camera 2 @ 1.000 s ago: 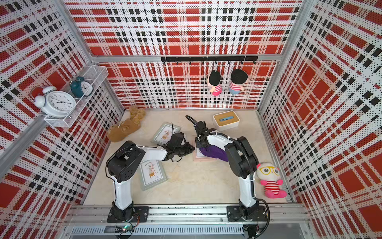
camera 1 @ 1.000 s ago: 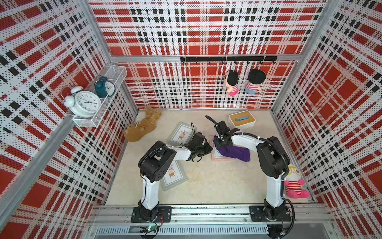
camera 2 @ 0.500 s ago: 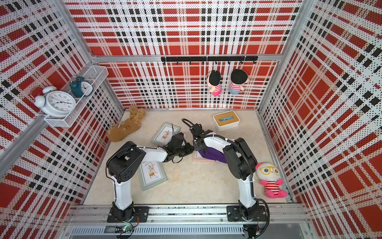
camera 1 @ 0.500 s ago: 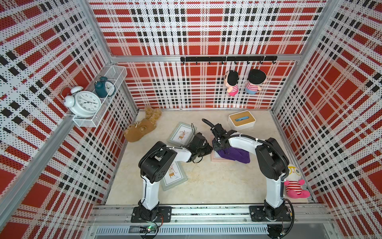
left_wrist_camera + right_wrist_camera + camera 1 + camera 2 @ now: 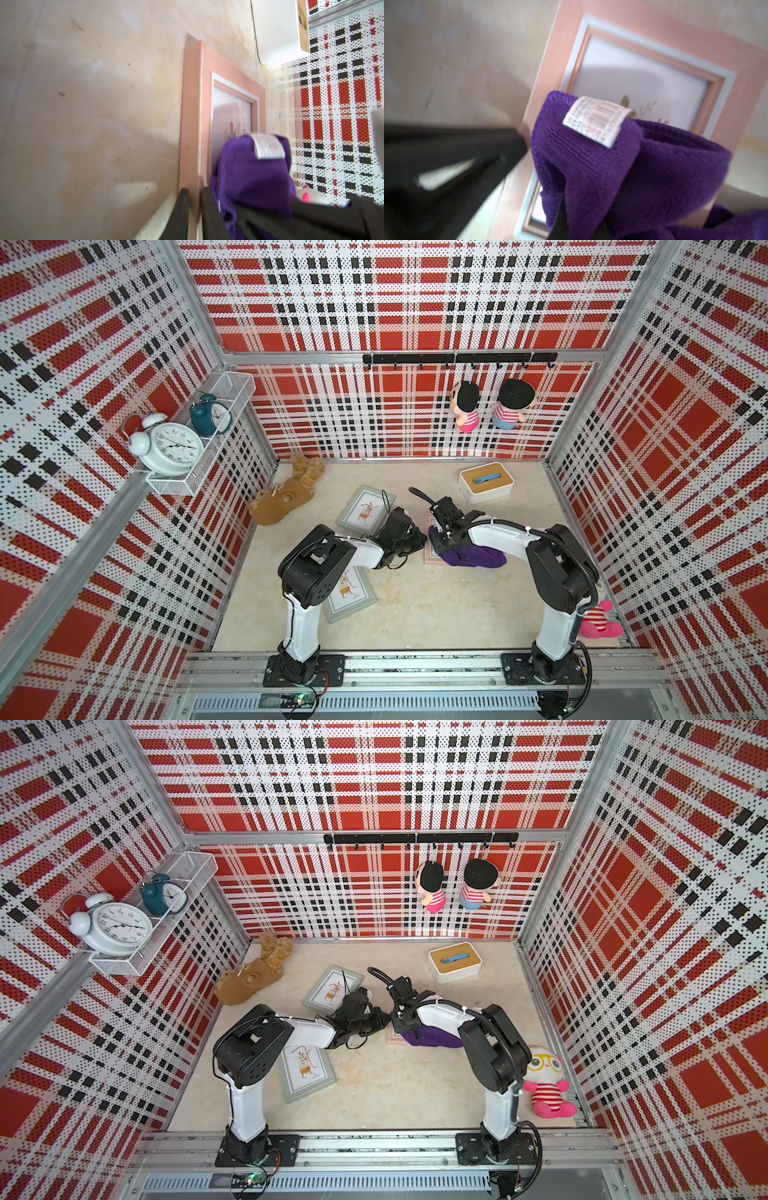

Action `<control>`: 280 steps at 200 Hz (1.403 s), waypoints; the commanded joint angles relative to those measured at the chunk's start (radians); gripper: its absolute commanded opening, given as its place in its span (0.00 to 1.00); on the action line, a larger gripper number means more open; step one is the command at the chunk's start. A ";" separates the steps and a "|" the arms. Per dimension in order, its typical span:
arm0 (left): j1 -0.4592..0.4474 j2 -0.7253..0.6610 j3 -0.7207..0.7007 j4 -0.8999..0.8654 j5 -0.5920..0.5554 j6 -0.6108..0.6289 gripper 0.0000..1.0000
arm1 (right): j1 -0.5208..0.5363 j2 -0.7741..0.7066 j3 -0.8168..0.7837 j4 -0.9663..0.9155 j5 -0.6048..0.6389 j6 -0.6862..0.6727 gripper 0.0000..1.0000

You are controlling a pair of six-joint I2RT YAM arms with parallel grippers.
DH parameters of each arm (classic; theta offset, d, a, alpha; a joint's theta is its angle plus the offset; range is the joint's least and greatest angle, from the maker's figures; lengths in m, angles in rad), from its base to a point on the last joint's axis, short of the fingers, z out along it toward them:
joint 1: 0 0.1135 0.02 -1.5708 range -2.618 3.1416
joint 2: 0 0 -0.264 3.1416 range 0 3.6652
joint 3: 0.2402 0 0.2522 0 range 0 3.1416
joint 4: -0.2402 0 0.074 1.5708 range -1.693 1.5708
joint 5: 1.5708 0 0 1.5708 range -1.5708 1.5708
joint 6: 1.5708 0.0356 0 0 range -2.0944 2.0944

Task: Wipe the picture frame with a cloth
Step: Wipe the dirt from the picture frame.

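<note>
Now my right gripper (image 5: 438, 541), clenching the cloth (image 5: 473, 558), has wiped across the picture frame (image 5: 191, 124); left gripper (image 5: 195, 207) pins its edge.

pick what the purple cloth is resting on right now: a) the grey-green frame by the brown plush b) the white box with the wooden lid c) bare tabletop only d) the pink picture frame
d: the purple cloth sits bunched on the pink frame, whose border and glass show around it in the right wrist view
</note>
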State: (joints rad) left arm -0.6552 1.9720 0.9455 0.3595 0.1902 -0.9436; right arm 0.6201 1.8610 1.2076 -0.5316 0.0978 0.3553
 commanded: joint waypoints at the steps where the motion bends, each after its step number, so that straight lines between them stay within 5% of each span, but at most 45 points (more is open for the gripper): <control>1: -0.008 0.049 -0.054 -0.155 -0.025 -0.014 0.15 | -0.016 0.038 -0.008 -0.158 0.087 -0.015 0.00; 42: -0.003 0.036 -0.051 -0.165 -0.008 0.002 0.15 | -0.026 0.112 0.118 -0.262 0.321 0.027 0.00; 109: -0.003 0.045 -0.041 -0.166 -0.005 -0.002 0.15 | 0.077 0.107 0.107 -0.093 -0.037 0.026 0.00; 172: -0.003 0.045 -0.051 -0.164 -0.008 0.000 0.15 | -0.076 0.047 0.005 -0.148 0.256 0.091 0.00; 224: -0.003 0.051 -0.052 -0.160 -0.006 -0.003 0.13 | 0.039 0.139 0.153 -0.072 0.006 0.050 0.00; 280: -0.004 0.049 -0.060 -0.156 -0.006 -0.004 0.13 | -0.082 0.215 0.252 -0.115 0.142 0.040 0.00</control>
State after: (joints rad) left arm -0.6552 1.9720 0.9371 0.3775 0.1940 -0.9497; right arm 0.5926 2.0068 1.4181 -0.6147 0.1921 0.4110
